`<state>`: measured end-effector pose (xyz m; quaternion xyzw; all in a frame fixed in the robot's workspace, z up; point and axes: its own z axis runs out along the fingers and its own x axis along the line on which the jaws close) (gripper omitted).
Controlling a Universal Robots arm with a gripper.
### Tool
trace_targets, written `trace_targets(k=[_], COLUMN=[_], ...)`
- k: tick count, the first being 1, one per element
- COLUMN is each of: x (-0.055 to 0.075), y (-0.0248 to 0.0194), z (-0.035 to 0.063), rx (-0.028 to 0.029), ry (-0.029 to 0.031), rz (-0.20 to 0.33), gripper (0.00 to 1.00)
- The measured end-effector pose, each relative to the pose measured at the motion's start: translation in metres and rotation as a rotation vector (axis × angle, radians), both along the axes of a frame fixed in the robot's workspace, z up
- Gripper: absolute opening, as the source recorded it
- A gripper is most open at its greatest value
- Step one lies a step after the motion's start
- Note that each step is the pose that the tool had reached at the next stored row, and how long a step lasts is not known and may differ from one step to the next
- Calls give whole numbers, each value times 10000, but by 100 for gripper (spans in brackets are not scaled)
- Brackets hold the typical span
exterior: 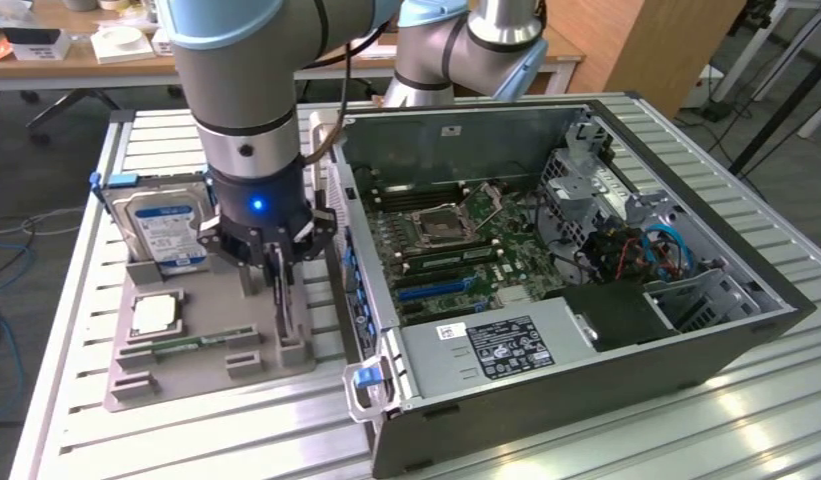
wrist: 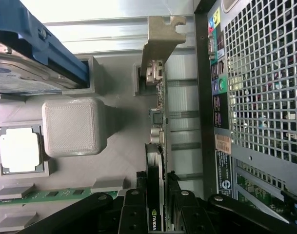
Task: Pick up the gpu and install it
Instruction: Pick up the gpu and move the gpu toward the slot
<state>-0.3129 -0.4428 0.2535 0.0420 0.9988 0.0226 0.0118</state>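
Claw [exterior: 279, 265]: I grip the gpu [wrist: 157, 126] by its top edge.
Gpu: standing on edge in the gray tray [exterior: 223, 310], centre-left of the exterior view, beside the computer case [exterior: 677, 360].

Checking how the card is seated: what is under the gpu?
The grey tray: the gpu stands on edge in it, with the tool closed on its upper edge. The card itself hides its lower edge and seat.

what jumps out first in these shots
The open case at the exterior view's right, motherboard bared. Beside it, on the exterior view's left, the gripper is shut on the gpu, standing on edge in a gray tray next to a blue-labelled hard drive.
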Motion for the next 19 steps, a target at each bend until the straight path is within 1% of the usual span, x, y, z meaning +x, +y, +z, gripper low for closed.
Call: trace_targets(k=[3, 19], x=[0, 0], y=[0, 0], z=[34, 35], rx=[0, 2], ry=[0, 0], rz=[0, 23], gripper=[27, 27])
